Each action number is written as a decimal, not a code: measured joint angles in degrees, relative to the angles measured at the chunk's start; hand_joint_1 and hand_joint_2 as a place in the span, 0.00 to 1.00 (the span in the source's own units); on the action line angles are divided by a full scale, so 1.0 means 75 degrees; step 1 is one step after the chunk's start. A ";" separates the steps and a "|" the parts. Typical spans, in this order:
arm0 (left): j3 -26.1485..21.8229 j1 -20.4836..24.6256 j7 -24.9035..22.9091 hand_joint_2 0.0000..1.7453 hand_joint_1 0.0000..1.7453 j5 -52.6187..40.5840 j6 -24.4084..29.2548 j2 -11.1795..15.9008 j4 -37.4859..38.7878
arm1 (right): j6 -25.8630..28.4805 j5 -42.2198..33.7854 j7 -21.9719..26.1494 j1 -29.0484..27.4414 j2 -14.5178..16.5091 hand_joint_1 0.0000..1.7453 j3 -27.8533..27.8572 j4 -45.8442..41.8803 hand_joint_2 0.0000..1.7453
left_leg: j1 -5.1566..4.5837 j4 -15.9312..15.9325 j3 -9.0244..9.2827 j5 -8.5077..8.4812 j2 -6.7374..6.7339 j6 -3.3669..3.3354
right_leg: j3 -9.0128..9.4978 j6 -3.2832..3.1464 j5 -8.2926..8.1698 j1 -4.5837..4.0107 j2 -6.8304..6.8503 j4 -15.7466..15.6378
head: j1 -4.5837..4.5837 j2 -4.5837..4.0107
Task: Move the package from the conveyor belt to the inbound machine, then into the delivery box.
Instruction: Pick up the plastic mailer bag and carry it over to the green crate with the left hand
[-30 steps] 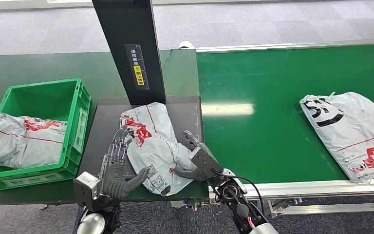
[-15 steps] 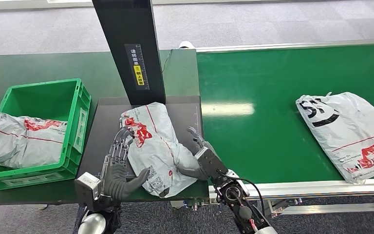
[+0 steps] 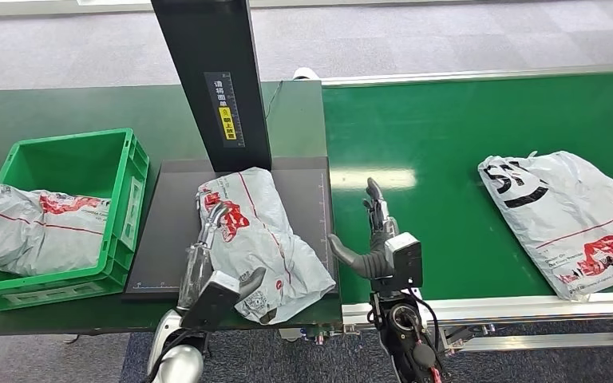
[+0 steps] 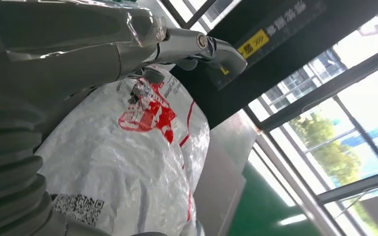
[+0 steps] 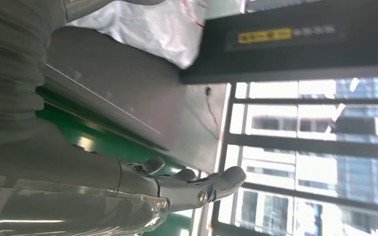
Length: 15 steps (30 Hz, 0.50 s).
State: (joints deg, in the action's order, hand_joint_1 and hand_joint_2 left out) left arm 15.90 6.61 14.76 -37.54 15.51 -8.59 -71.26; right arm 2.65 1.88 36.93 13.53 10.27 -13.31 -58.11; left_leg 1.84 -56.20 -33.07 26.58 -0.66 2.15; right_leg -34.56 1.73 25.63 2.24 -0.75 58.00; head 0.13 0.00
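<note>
The left hand (image 3: 211, 275) lies along the near left edge of the package (image 3: 259, 239), its fingers touching the bag but not clearly gripping it, so I cannot tell. The right hand (image 3: 379, 239) is empty with fingers spread, over the conveyor belt (image 3: 447, 159) just beside the package. The package lies on the inbound machine (image 3: 168, 231), so that step looks done. The delivery box (image 3: 124, 207) step is left. Its long side runs from the machine's post toward the robot, a bit slanted.

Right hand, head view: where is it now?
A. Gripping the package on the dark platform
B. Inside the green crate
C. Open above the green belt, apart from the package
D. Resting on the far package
C: the right hand is raised over the conveyor belt with fingers spread, clear of the package on the platform.
</note>
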 joint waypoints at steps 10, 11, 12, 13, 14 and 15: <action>0.0416 0.0500 -0.0911 1.00 0.00 -0.1170 -0.0188 -0.0006 0.1159 | 0.0185 -0.0292 0.0108 -0.0126 0.0047 0.00 0.0181 -0.0562 1.00 | 0.0000 0.0000 -0.0001 0.0000 -0.0001 0.0000 | -0.0002 0.0000 0.0000 0.0000 -0.0001 0.0000 | 0.0000 0.0000; 0.0430 0.0518 -0.0933 1.00 0.00 -0.1197 -0.0206 -0.0010 0.1247 | 0.0188 -0.0292 0.0110 -0.0135 0.0047 0.00 0.0184 -0.0575 1.00 | 0.0000 0.0000 -0.0001 0.0000 -0.0001 0.0000 | -0.0003 0.0000 0.0000 0.0000 -0.0001 0.0000 | 0.0000 0.0000; 0.0438 0.0537 -0.0950 1.00 0.00 -0.1212 -0.0214 -0.0015 0.1320 | 0.0190 -0.0293 0.0112 -0.0142 0.0047 0.00 0.0186 -0.0587 1.00 | 0.0000 0.0000 -0.0001 0.0000 -0.0001 0.0000 | -0.0003 0.0000 0.0000 0.0000 -0.0001 0.0000 | 0.0000 0.0000; 0.0442 0.0558 -0.0965 1.00 0.00 -0.1223 -0.0218 -0.0020 0.1387 | 0.0191 -0.0294 0.0114 -0.0150 0.0047 0.00 0.0189 -0.0597 1.00 | 0.0000 0.0000 -0.0001 0.0000 0.0000 0.0000 | -0.0002 0.0000 0.0000 0.0000 -0.0001 0.0000 | 0.0001 0.0000; 0.0443 0.0578 -0.0974 1.00 0.00 -0.1230 -0.0218 -0.0023 0.1439 | 0.0191 -0.0295 0.0114 -0.0155 0.0047 0.00 0.0190 -0.0604 1.00 | 0.0000 0.0000 -0.0002 0.0000 0.0000 0.0000 | -0.0002 0.0000 0.0000 0.0000 0.0000 0.0000 | 0.0001 0.0000; 0.0443 0.0593 -0.0979 1.00 0.00 -0.1231 -0.0219 -0.0026 0.1478 | 0.0191 -0.0295 0.0115 -0.0159 0.0047 0.00 0.0191 -0.0609 1.00 | 0.0000 0.0000 -0.0002 0.0000 -0.0001 0.0000 | -0.0002 0.0000 0.0000 0.0000 -0.0001 0.0000 | 0.0001 0.0000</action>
State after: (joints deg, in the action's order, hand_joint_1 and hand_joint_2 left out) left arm 19.23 11.06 7.41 -46.77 13.86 -8.78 -60.18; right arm 4.09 -0.33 37.79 12.34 10.62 -11.87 -62.68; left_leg 1.84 -56.21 -33.08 26.58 -0.67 2.15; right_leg -34.58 1.73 25.63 2.24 -0.75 58.00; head 0.14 0.00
